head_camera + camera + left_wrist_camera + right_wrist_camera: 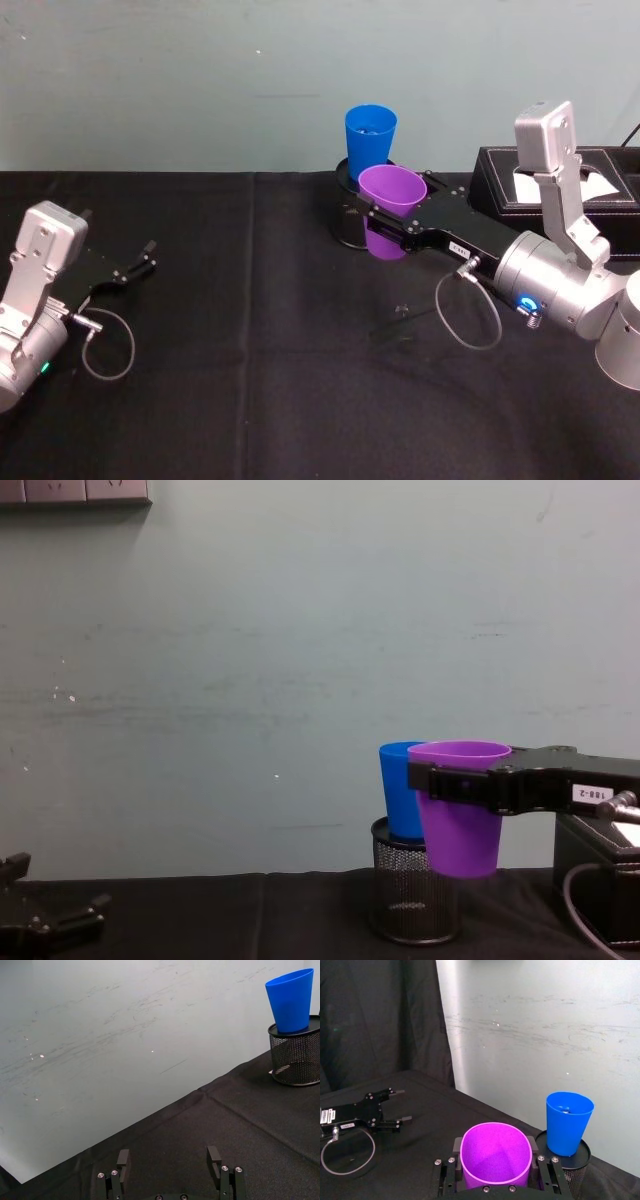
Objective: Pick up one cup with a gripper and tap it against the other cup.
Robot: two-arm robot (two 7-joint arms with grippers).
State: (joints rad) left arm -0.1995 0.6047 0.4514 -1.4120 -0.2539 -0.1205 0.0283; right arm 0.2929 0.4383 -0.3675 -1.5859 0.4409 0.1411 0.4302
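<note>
Head view, right hand: I have my right hand (392,212) clamped on the purple cup (391,187), a finger on either side under the rim, and the cup is upright.
Head view, blue cup: the blue cup (370,135) stands on top of a mesh holder (346,215) just past that hand's fingertips.
Head view, left hand: my left hand (135,267) sits low over the black desk (250,360), well apart from the right one, fingers spread.
Left wrist view: the left hand's fingers (123,1159) are apart with bare desk between them. The blue cup (291,1002) is far ahead of them.
Right wrist view: the purple cup (495,1156) spans the space between my right hand's fingers. A gap separates it from the blue cup (567,1122) beyond.
Chest view: the purple cup (460,832) hangs clear of the desk, its base near the holder's rim. It overlaps the blue cup (397,792), and I cannot tell whether they touch.
</note>
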